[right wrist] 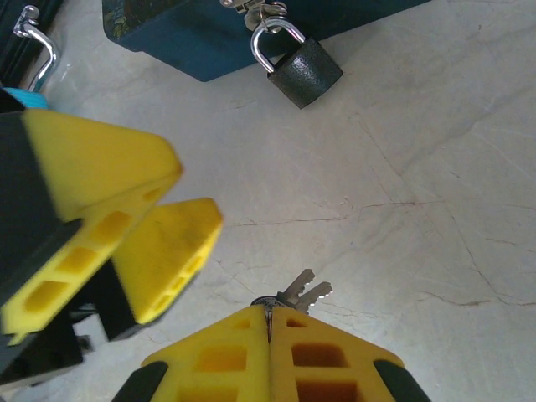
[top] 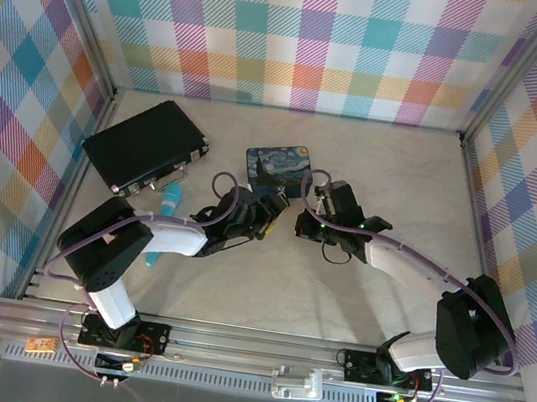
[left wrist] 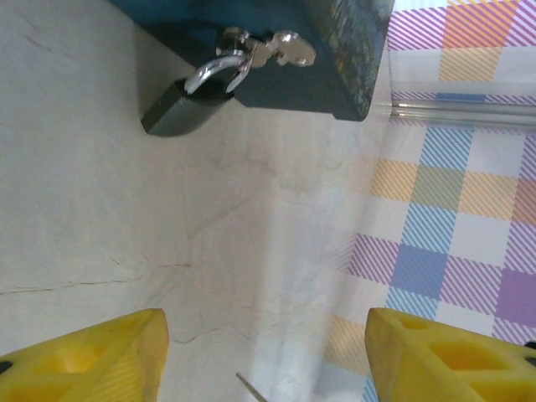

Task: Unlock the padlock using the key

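The small dark padlock (right wrist: 306, 71) hangs by its silver shackle from the hasp of a blue painted tin (right wrist: 184, 33); it lies on the table against the tin's side. The left wrist view shows the padlock (left wrist: 176, 109) too, far ahead of my left gripper (left wrist: 266, 335), which is open with nothing between its yellow fingers (left wrist: 84, 360). My right gripper (right wrist: 270, 311) is shut on the key (right wrist: 303, 291), a small metal pair on a ring whose blades poke out past the fingertips toward the padlock. Both grippers (top: 264, 219) (top: 304, 222) meet just in front of the tin (top: 277, 165).
A black case (top: 145, 145) lies at the back left, with a light-blue pen-like stick (top: 168, 208) beside it. The left gripper's yellow fingers (right wrist: 109, 184) crowd the left of the right wrist view. Plaid walls (top: 313, 36) enclose the pale tabletop (top: 393, 179).
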Controlling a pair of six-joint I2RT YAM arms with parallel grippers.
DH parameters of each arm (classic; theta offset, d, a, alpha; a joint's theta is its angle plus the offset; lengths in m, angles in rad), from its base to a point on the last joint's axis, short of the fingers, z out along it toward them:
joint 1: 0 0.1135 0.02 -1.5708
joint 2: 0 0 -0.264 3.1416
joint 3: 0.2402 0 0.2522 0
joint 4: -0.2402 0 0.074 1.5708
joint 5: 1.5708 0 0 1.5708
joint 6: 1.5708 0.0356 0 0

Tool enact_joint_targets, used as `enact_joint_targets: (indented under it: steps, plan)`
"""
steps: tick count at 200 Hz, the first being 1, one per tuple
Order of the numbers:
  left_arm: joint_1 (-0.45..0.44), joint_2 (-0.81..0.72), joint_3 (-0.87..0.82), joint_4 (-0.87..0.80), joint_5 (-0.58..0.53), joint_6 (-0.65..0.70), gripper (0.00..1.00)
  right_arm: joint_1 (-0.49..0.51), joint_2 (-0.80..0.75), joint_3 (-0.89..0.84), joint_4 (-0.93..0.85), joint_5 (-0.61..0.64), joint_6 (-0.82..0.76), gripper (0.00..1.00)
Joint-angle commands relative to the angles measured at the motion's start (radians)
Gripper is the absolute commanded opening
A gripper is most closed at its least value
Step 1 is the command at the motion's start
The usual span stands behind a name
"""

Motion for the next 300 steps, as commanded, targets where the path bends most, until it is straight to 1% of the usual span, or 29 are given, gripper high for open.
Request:
enact_joint_targets:
  steps: [1, 10, 24, 43, 62, 81, 89, 92, 118, 176, 212, 226, 233, 251, 280, 298, 300]
  plan:
    - [-0.023, 0.047, 0.022, 0.133, 0.011, -0.148, 0.65, -0.007, -0.020, -0.010, 0.039, -0.033, -0.005, 0.00]
    - [-0.025, 0.055, 0.027, 0.131, 0.008, -0.149, 0.66, -0.008, -0.011, -0.009, 0.022, -0.013, -0.010, 0.00]
    - [-0.025, 0.045, 0.031, 0.079, -0.005, -0.131, 0.68, -0.015, 0.014, -0.014, -0.011, 0.004, -0.014, 0.00]
    - [-0.025, 0.038, 0.027, 0.043, -0.017, -0.118, 0.70, -0.019, 0.020, -0.064, 0.054, -0.070, -0.017, 0.00]
    - [-0.027, 0.073, 0.027, 0.090, 0.009, -0.154, 0.70, -0.019, 0.019, -0.074, 0.100, -0.138, -0.032, 0.00]
    - [-0.035, 0.116, 0.038, 0.139, 0.034, -0.204, 0.70, -0.019, 0.006, -0.071, 0.117, -0.160, -0.057, 0.00]
    - [-0.040, 0.131, 0.043, 0.160, 0.044, -0.206, 0.70, -0.019, -0.001, -0.068, 0.123, -0.168, -0.069, 0.00]
    - [-0.041, 0.136, 0.043, 0.168, 0.047, -0.239, 0.70, -0.019, -0.003, -0.068, 0.126, -0.173, -0.072, 0.00]
    - [-0.047, 0.158, 0.053, 0.228, 0.072, -0.289, 0.71, -0.019, 0.004, -0.061, 0.137, -0.207, -0.087, 0.00]
    - [-0.045, 0.105, 0.038, 0.215, 0.065, -0.278, 0.71, -0.019, 0.040, -0.075, 0.156, -0.215, -0.084, 0.00]
    - [-0.044, 0.094, 0.032, 0.214, 0.072, -0.271, 0.67, -0.019, 0.051, -0.070, 0.128, -0.188, -0.095, 0.00]
    - [-0.040, 0.088, 0.027, 0.212, 0.069, -0.263, 0.63, -0.019, 0.050, -0.067, 0.116, -0.170, -0.102, 0.00]
    - [-0.039, 0.083, 0.026, 0.208, 0.068, -0.259, 0.59, -0.020, 0.050, -0.065, 0.107, -0.164, -0.105, 0.00]
    - [-0.037, 0.076, 0.025, 0.203, 0.067, -0.247, 0.45, -0.021, 0.048, -0.062, 0.102, -0.159, -0.114, 0.00]
    - [-0.035, 0.077, 0.029, 0.217, 0.075, -0.227, 0.14, -0.022, 0.042, -0.054, 0.096, -0.151, -0.127, 0.00]
    - [-0.035, 0.077, 0.031, 0.221, 0.083, -0.222, 0.00, -0.026, 0.035, -0.041, 0.089, -0.145, -0.142, 0.00]
    - [-0.036, 0.076, 0.031, 0.221, 0.083, -0.222, 0.00, -0.027, 0.035, -0.039, 0.088, -0.145, -0.144, 0.00]
